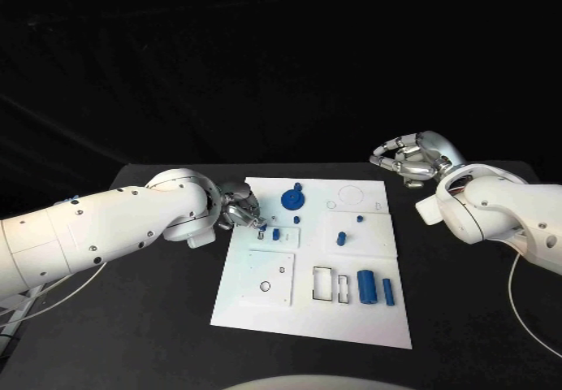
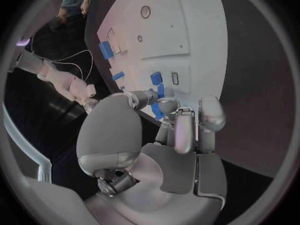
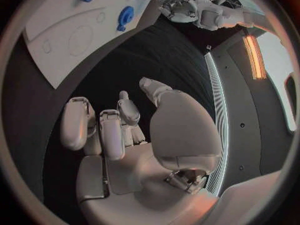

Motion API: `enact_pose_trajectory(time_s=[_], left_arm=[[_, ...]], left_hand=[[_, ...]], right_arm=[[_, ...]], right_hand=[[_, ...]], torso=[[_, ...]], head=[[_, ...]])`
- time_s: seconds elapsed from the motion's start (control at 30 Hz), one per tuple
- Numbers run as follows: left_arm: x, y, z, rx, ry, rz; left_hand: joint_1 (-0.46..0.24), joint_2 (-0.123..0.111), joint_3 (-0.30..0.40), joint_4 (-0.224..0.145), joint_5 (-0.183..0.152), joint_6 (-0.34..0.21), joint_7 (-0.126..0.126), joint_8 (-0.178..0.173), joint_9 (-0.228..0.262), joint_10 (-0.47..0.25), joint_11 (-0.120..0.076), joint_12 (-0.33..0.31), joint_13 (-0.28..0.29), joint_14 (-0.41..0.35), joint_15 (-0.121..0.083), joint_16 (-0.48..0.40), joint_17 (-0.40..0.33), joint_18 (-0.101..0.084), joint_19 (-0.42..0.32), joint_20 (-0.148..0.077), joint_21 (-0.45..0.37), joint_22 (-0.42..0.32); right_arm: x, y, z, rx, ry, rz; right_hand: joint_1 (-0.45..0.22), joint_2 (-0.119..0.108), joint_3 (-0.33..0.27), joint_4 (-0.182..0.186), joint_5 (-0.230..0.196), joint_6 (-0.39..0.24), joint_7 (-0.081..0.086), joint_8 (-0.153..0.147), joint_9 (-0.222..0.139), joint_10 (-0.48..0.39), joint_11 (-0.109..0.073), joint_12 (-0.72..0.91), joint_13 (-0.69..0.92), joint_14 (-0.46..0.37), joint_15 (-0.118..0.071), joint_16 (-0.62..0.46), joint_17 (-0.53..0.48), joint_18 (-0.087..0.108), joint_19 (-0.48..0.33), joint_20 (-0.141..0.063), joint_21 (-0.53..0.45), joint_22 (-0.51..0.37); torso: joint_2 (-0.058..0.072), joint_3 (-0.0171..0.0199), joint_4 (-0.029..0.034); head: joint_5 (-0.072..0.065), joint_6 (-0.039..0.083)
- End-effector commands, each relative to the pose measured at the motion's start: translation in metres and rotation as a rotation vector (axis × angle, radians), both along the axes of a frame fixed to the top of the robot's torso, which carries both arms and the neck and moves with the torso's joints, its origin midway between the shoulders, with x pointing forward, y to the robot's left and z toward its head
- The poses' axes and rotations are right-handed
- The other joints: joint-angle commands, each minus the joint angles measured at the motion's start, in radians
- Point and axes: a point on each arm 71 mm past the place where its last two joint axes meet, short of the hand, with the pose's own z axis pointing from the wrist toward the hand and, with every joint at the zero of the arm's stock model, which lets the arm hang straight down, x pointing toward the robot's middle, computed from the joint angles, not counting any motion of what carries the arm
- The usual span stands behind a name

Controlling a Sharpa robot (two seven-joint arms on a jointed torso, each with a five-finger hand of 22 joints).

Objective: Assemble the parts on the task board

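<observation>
Task board [image 1: 314, 313]: white, middle of the black table [image 1: 140, 325].
Left hand [image 1: 238, 205]: at the board's left edge.
Right hand [image 1: 410, 158]: off the board's far right corner, fingers curled.
Blue parts [image 1: 366, 284]: on the board.

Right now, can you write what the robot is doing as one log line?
left hand: fingers at task board edge, small blue part apparently held | right hand: curled, off board | blue parts: on board

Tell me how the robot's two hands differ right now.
The left hand reaches over the white board's edge, fingertips by small blue pieces; the right hand hangs off the board, over black table. The right hand's fingers curl inward on nothing. Both are silver, on white arms.
</observation>
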Motion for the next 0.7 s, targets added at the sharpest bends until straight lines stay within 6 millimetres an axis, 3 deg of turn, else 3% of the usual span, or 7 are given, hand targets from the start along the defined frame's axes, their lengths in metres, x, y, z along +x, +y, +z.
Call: enact_pose_trajectory(time_s=[0.03, 0.27, 0.7], left_arm=[[0.000, -0.004, -0.001, 0.022, -0.034, -0.013], [0.000, -0.004, -0.010, 0.072, -0.008, -0.012], [0.000, -0.005, -0.016, 0.113, 0.011, -0.020]], left_hand=[[-0.012, -0.002, 0.201, -0.210, 0.012, 0.021, -0.013, 0.006, -0.002, 0.009, 0.000, 0.006, 0.002, 0.059, -0.008, 0.007, 0.077, -0.017, 0.008, 0.001, 0.007, 0.003], [-0.022, -0.005, 0.202, -0.221, 0.041, 0.026, -0.015, 0.011, -0.004, 0.018, -0.002, 0.013, 0.012, 0.059, -0.011, 0.007, 0.078, -0.018, 0.013, -0.001, 0.013, 0.014], [-0.028, -0.006, 0.201, -0.228, 0.056, 0.029, -0.017, 0.014, -0.005, 0.022, -0.003, 0.017, 0.017, 0.059, -0.011, 0.007, 0.078, -0.019, 0.015, -0.002, 0.015, 0.017]], right_arm=[[0.000, 0.001, -0.001, -0.003, 0.008, 0.011], [-0.001, 0.000, -0.001, -0.003, 0.008, 0.011], [-0.001, 0.000, -0.001, -0.003, 0.008, 0.011]], right_hand=[[-0.006, 0.001, 0.000, 0.005, 0.000, -0.007, 0.002, 0.004, 0.001, -0.003, 0.002, -0.002, 0.001, 0.043, -0.005, -0.004, 0.001, 0.007, -0.007, -0.002, -0.004, -0.001], [-0.006, 0.001, 0.000, 0.005, 0.000, -0.007, 0.002, 0.004, 0.001, -0.003, 0.002, -0.002, 0.001, 0.043, -0.005, -0.004, 0.001, 0.007, -0.007, -0.002, -0.004, -0.001], [-0.006, 0.001, 0.000, 0.005, 0.000, -0.007, 0.002, 0.004, 0.001, -0.003, 0.002, -0.002, 0.001, 0.043, -0.005, -0.004, 0.001, 0.007, -0.007, -0.002, -0.004, -0.001]], torso=[[0.000, 0.0010, -0.0017], [0.000, 0.0010, -0.0001], [0.000, 0.0005, 0.0006]], head=[[0.001, -0.001], [0.001, -0.005], [0.001, -0.007]])
